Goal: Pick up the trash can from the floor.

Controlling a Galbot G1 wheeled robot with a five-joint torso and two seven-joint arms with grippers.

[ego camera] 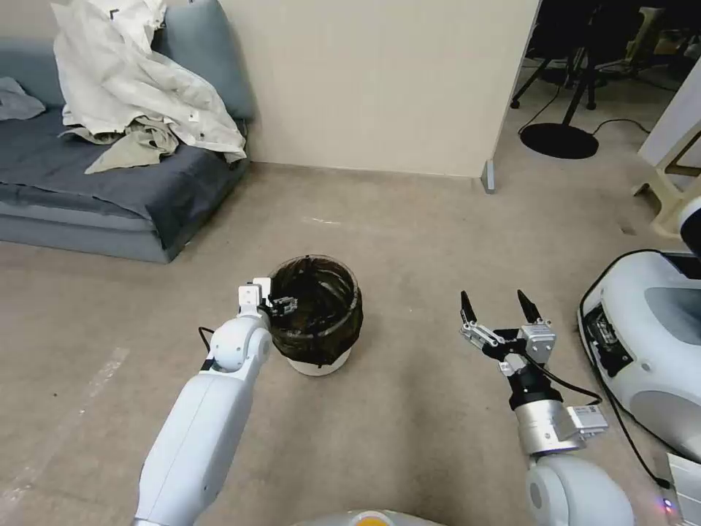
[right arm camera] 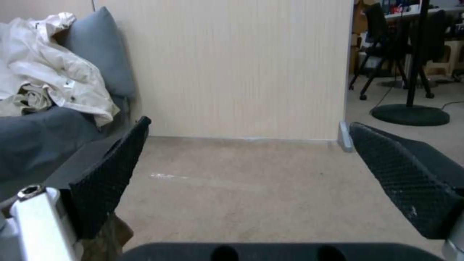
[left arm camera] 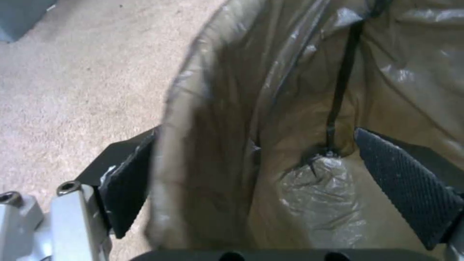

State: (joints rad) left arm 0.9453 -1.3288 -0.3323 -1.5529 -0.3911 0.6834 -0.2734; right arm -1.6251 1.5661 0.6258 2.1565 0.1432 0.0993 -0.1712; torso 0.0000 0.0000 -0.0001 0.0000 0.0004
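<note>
A beige-grey carpet-like floor (ego camera: 409, 241) fills most of the head view, marked with faint pale scuffs. Near its middle stands the trash can (ego camera: 315, 313), a small round white bin lined with a dark, see-through bag folded over the rim, its white base resting on the floor.

The left claw (ego camera: 281, 302) sits at the rim of the trash can on the robot's left side. In the left wrist view its fingers (left arm camera: 127, 181) straddle the bagged rim, one outside the wall and one inside the bin, set wide apart with a gap on the inner side, so the rim is not yet pinched.

The right claw (ego camera: 498, 309) hangs above bare floor to the right of the trash can, well apart from it, its two dark fingers spread wide and holding nothing.

At the far left is a grey-blue sofa (ego camera: 109, 190) with a pale crumpled jacket (ego camera: 139, 88) heaped on it, beside a grey cushion (ego camera: 208, 51). A cream wall panel (ego camera: 380, 80) stands behind the floor. To its right the room opens onto a dark round stand base (ego camera: 558, 140) with cables. A white rounded machine (ego camera: 650, 343) sits at the right edge.
</note>
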